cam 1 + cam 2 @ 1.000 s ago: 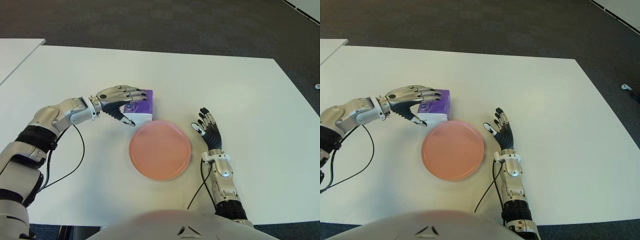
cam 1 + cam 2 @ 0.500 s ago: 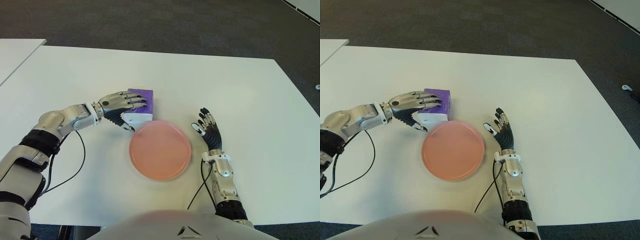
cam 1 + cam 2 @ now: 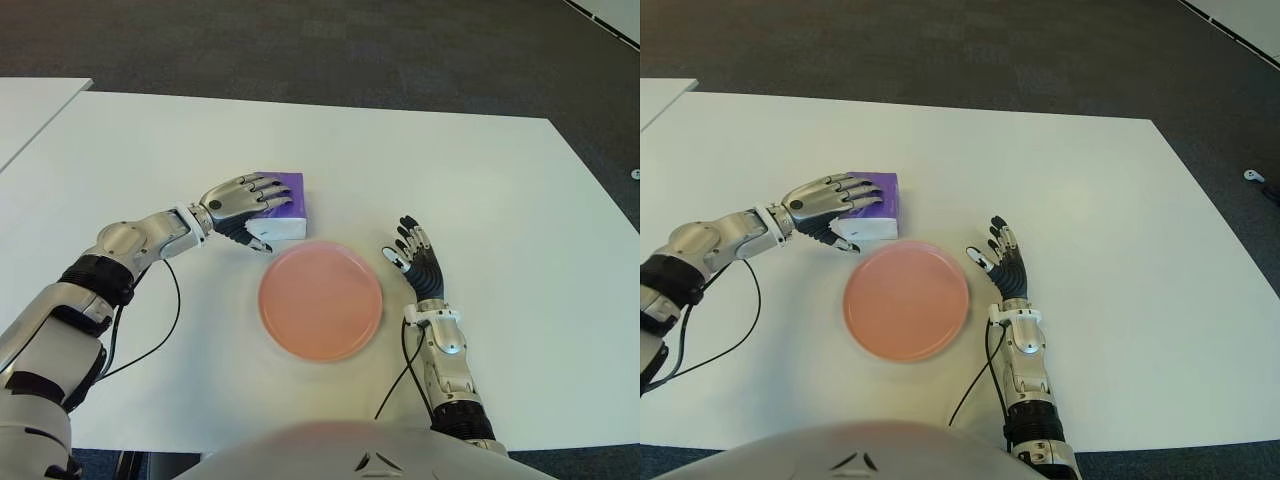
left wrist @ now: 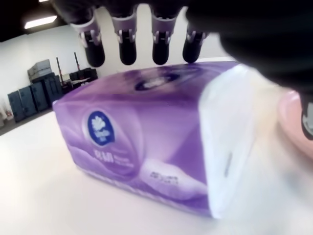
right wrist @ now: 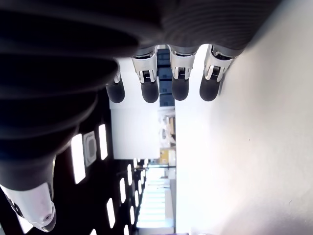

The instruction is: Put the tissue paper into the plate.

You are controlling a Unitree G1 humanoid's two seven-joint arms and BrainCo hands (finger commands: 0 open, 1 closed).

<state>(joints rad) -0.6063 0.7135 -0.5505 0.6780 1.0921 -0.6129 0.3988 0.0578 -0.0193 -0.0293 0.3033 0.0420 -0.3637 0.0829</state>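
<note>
Tissue paper pack (image 3: 281,206) on table (image 3: 480,180), just behind-left of pink plate (image 3: 320,300). Left hand (image 3: 243,203) over pack, fingers spread, not gripping. Right hand (image 3: 416,262) right of plate, fingers loosely apart.

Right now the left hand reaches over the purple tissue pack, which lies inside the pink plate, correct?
Not quite. The left hand does reach over the purple tissue pack, but the pack lies on the table just beyond the pink plate, not inside it. The left eye view shows this.
</note>
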